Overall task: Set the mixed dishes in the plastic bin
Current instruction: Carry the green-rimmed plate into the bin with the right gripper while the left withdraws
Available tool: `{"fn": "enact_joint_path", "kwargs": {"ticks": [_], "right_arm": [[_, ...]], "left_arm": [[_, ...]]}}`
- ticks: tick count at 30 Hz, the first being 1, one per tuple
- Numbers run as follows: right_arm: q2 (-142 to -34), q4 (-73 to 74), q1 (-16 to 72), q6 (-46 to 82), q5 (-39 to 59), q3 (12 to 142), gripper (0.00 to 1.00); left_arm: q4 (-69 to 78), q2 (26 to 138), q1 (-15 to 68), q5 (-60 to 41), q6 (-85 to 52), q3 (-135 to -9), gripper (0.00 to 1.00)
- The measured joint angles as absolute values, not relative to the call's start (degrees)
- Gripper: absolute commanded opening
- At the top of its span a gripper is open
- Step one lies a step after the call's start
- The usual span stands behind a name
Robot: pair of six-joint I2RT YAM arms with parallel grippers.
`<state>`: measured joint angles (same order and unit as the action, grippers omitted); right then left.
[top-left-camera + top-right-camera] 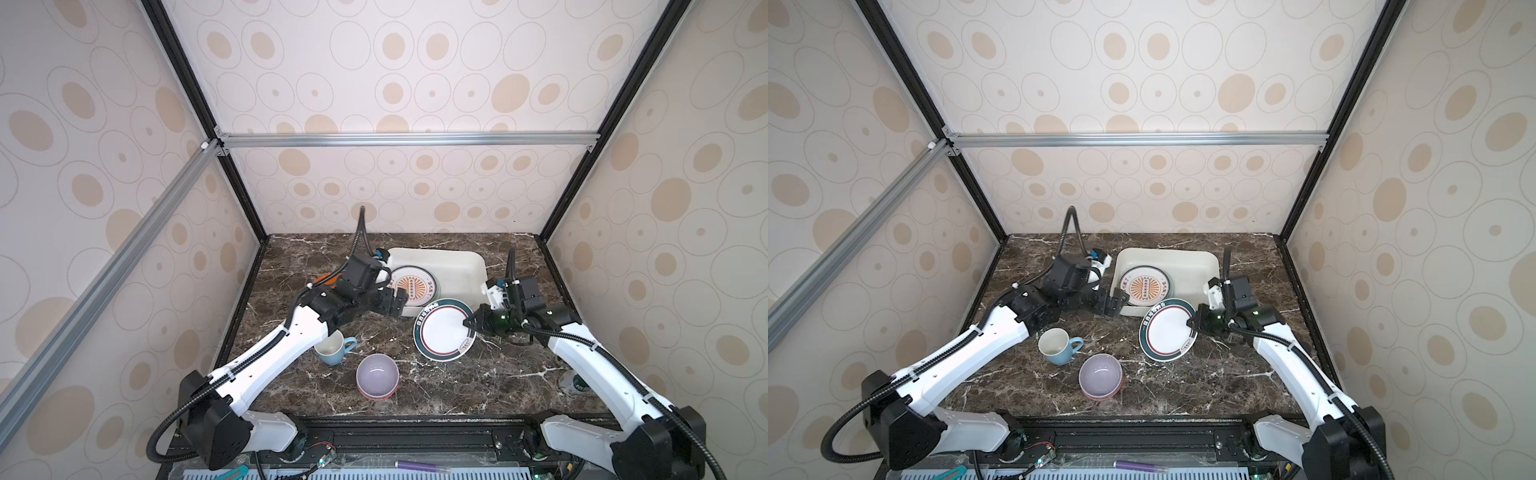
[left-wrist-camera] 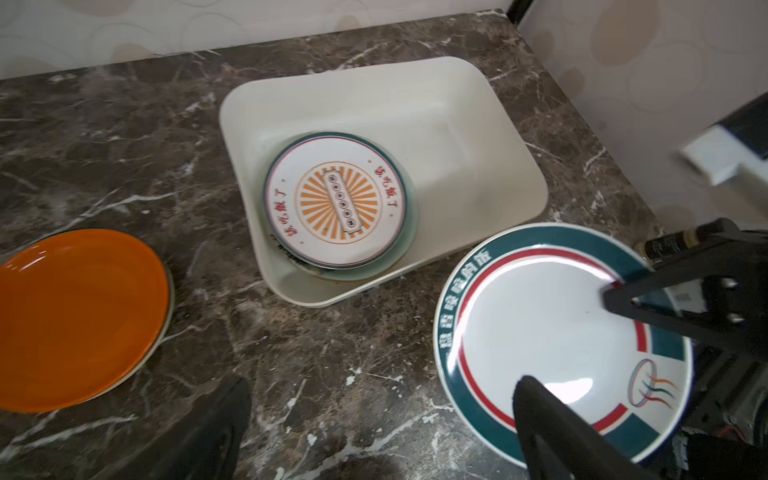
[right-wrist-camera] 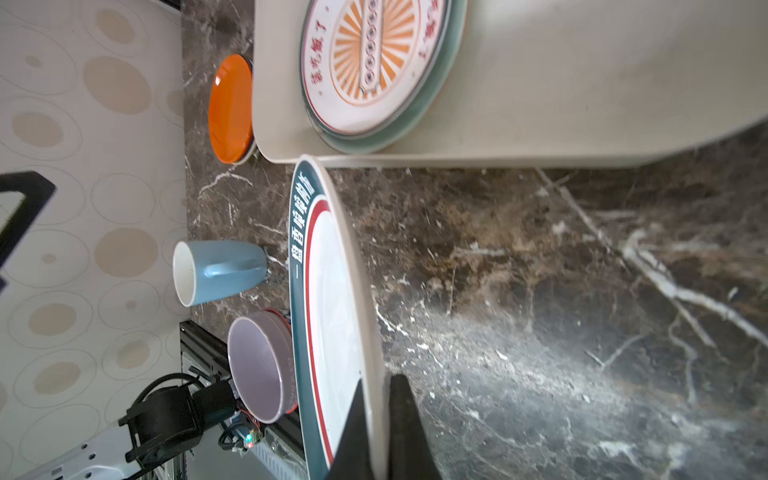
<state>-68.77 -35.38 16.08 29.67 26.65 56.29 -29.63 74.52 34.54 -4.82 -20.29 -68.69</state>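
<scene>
We see the right gripper (image 1: 468, 322) clamped tight on the rim of a teal-rimmed white plate (image 1: 440, 330), held tilted just beside the near edge of the plastic bin (image 1: 457, 255). The left gripper (image 1: 395, 306) gapes wide and empty at the bin's near-left corner. Inside the bin lies a sunburst plate (image 1: 411, 286). An orange plate (image 2: 79, 316), blue mug (image 1: 332, 351) and lilac bowl (image 1: 376, 374) sit outside on the marble table (image 1: 457, 386)

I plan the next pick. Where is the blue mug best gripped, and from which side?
Probably from straight above: pinch the rim wall of the blue mug, one finger inside, one outside, away from its handle. It stands upright, mouth open, so the rim is free.
</scene>
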Motion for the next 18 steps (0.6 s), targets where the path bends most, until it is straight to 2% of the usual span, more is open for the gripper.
{"fn": "enact_joint_path", "kwargs": {"ticks": [3, 8, 18], "right_arm": [[-75.09, -34.89, 16.08, 29.52, 26.06, 63.07, 0.01], [-89.34, -33.28, 16.05, 29.52, 25.45, 74.28, 0.01], [-113.75, -31.55, 16.05, 30.63, 25.98, 94.19, 0.01]], "left_arm": [[-29.23, 71.66, 29.50, -6.13, -20.10, -63.94, 0.99], [-29.19, 70.17, 25.98, -8.19, -19.70, -59.05, 0.99], [-27.00, 70.89, 20.53, -11.57, -17.47, -58.22, 0.99]]}}
